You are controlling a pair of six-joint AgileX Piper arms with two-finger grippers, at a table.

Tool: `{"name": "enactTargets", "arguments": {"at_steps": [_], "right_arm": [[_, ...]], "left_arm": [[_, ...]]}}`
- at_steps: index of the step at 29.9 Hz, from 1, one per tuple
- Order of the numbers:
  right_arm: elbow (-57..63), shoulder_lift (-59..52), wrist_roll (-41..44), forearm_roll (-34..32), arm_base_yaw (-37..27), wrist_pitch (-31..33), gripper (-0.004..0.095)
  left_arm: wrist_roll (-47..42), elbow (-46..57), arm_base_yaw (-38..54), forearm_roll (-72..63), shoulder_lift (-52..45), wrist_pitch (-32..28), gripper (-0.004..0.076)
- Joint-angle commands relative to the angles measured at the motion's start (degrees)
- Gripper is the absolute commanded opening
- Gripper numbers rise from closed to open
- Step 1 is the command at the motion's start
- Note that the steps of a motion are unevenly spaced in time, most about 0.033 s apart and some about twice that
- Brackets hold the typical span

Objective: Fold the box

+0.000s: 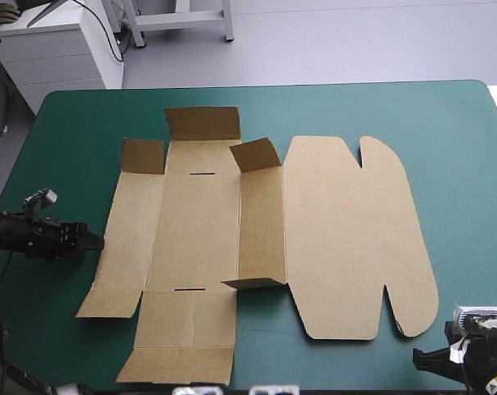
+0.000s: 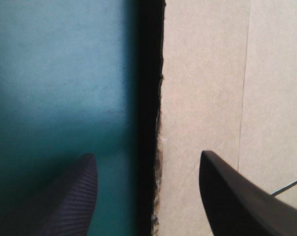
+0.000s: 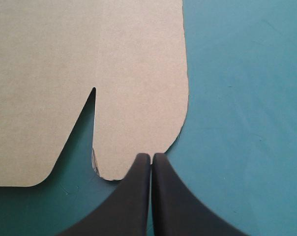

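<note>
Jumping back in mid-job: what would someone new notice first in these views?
The brown box, a big cut sheet lying mostly flat mid-table on the teal-green cover, with a few far flaps tilted up. The left gripper is open at its left edge, one finger over board, one over cover. The right gripper is shut, its tip just off the rounded lid tab at the near right corner.

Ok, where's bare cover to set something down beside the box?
Widest free patch: teal-green cover between the box's rounded lid edge and the cover's right edge. Also a strip along the far edge. Crowded: the left gripper at the box's left edge, the right gripper at its near right corner, flaps reaching the near edge.
</note>
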Motion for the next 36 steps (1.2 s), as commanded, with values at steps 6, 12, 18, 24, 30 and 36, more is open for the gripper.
{"name": "enactTargets", "arguments": {"at_steps": [6,12,18,24,30,36], "right_arm": [[-1.5,0.8,-0.1,-0.1,0.0,-3.6,-0.0004],[-1.5,0.8,-0.1,-0.1,0.0,-3.6,-0.0004],[-1.5,0.8,-0.1,0.1,0.0,-3.6,-0.0004],[-1.5,0.8,-0.1,0.1,0.0,-3.6,-0.0004],[-1.5,0.8,-0.1,0.1,0.0,-3.6,-0.0004],[-1.5,0.8,-0.1,0.1,0.0,-3.6,-0.0004]], "left_arm": [[-1.9,-0.4,-2.6,-2.7,-1.2,5.7,0.0393],[-3.0,-0.3,-6.6,-2.4,1.2,5.7,0.0367],[-3.0,-0.3,-10.1,-2.8,2.0,5.5,0.0368],[-3.0,-0.3,-12.4,-2.8,2.1,5.4,0.0368],[-3.0,-0.3,-12.7,-2.6,2.1,5.8,0.0367],[-4.5,-0.3,-12.7,-4.3,2.1,5.7,0.0276]]}}
